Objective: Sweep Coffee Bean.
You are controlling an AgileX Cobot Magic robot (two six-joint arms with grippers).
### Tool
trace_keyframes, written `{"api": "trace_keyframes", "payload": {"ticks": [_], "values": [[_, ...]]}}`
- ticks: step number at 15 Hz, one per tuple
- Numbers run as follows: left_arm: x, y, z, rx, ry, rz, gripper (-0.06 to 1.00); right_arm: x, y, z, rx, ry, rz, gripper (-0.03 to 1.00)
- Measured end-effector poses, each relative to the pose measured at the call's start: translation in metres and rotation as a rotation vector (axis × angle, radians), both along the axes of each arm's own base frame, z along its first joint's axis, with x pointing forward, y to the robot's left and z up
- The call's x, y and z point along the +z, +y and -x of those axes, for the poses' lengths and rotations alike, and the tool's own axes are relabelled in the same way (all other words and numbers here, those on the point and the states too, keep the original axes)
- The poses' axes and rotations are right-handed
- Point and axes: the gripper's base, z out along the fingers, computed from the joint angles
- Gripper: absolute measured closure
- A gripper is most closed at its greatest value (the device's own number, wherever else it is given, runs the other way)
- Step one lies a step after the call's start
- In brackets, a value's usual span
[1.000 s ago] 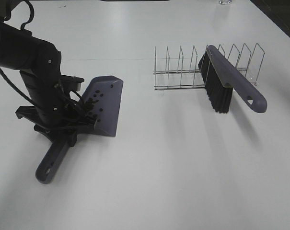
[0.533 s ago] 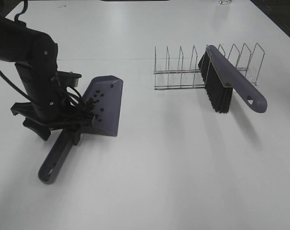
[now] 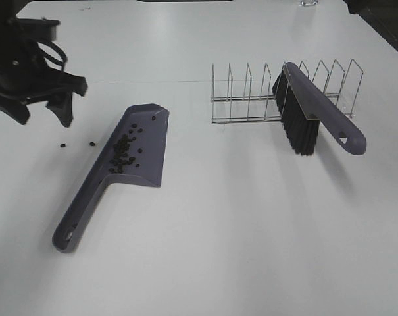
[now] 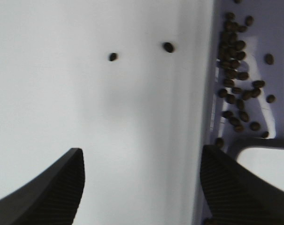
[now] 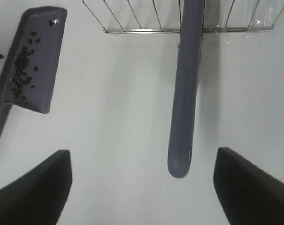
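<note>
Small coffee bean scatter sits in dustpan; left tool hovers open, raised beside it

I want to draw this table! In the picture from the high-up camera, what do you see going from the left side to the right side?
Left gripper → two loose coffee beans on the table → purple dustpan with beans in it → wire rack → brush resting in the rack.
</note>
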Motion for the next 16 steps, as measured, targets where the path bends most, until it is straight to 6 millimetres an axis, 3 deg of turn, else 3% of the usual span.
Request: {"api": "trace_keyframes", "payload": {"ticks": [3,4,6,8,9,11,15,16], "values": [[0.027,0.051,0.002,0.095,-0.030,-0.005,0.31,0.004,-0.005,0.037,0.005,-0.016,0.025,0.23],[0.055,0.076,0.017,0.137,-0.082,-0.007,0.31,0.010,-0.007,0.067,0.005,-0.049,0.023,0.23],[0.071,0.080,0.047,0.130,-0.110,-0.007,0.31,0.013,-0.010,0.097,0.004,-0.086,0.020,0.23],[0.074,0.081,0.091,0.128,-0.125,-0.002,0.31,0.010,-0.012,0.126,0.004,-0.111,0.018,0.23],[0.074,0.081,0.104,0.130,-0.127,-0.001,0.31,0.009,-0.012,0.135,0.004,-0.121,0.017,0.23],[0.074,0.083,0.154,0.134,-0.148,0.002,0.31,0.005,-0.015,0.172,0.005,-0.176,0.005,0.23],[0.080,0.086,0.236,0.134,-0.277,0.014,0.31,-0.021,-0.019,0.232,0.006,-0.256,-0.009,0.24],[0.085,0.087,0.270,0.134,-0.385,0.025,0.31,-0.035,-0.023,0.246,-0.003,-0.270,0.029,0.24]]}}
